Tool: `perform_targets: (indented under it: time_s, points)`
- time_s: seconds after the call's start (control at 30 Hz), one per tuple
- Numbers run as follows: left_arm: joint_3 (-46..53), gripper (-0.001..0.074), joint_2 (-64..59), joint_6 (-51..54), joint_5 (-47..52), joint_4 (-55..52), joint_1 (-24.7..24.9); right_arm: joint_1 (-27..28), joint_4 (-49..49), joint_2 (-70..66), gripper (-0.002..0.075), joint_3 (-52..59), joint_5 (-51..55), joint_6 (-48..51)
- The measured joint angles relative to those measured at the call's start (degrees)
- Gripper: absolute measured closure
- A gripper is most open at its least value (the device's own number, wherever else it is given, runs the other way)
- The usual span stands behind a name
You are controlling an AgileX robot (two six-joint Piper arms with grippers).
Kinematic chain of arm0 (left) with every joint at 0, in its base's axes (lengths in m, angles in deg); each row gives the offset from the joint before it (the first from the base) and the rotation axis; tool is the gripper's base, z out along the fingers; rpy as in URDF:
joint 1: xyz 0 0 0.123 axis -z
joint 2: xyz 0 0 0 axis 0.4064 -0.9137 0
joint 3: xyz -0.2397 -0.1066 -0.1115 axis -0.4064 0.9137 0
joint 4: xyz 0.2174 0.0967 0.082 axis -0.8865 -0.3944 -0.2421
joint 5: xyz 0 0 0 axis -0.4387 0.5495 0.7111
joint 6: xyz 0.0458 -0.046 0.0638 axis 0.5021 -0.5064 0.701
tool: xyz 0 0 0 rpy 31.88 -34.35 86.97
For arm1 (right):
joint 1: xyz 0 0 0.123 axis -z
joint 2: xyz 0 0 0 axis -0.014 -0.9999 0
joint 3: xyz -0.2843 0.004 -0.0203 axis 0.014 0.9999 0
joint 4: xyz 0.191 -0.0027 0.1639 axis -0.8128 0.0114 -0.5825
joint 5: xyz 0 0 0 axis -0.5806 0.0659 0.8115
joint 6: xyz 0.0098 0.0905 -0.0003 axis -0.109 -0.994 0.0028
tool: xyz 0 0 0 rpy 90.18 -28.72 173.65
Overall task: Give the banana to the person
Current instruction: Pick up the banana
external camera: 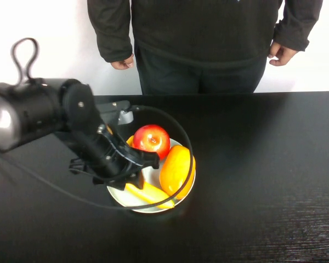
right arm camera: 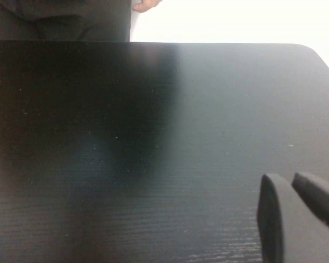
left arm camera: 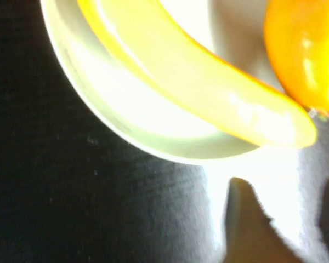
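Observation:
The banana (external camera: 148, 193) lies in a white plate (external camera: 153, 210) at the near side, partly hidden under my left arm. In the left wrist view the banana (left arm camera: 208, 87) fills the plate (left arm camera: 126, 126) close ahead. My left gripper (external camera: 132, 178) hovers over the plate's near-left part, open and empty, just short of the banana's tip (left arm camera: 285, 186). The person (external camera: 203, 38) stands behind the far table edge, arms hanging. My right gripper (right arm camera: 288, 178) is out of the high view; its fingers are together over bare table.
A red apple (external camera: 152, 139) and a plump orange-yellow fruit (external camera: 176, 169) share the plate; the fruit (left arm camera: 307, 49) lies beside the banana's tip. The black table (external camera: 263, 164) stretches to the right. A cable (external camera: 183, 137) loops over the plate.

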State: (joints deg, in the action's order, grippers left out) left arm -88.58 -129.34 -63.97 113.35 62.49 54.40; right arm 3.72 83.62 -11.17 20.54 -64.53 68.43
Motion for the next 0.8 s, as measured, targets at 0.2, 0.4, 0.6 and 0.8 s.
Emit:
perform_targets:
  time_s: [0.2, 0.4, 0.6, 0.8]
  points:
    - [-2.25, 0.0302, -5.33, -9.85, -1.63, -2.29, 0.0, 0.0, 0.0, 0.0, 0.0735, 0.0, 0.0, 0.0]
    - [-5.32, 0.0283, -9.97, -18.53, -1.85, -6.68, 0.0, 0.0, 0.0, 0.0, 0.0735, 0.0, 0.0, 0.0]
    - [-8.08, 0.0283, -13.19, -19.64, -1.75, -7.15, 0.0, 0.0, 0.0, 0.0, 0.0735, 0.0, 0.0, 0.0]
    - [-9.01, 0.0283, -14.98, -19.77, -1.54, -7.28, 0.0, 0.0, 0.0, 0.0, 0.0735, 0.0, 0.0, 0.0]
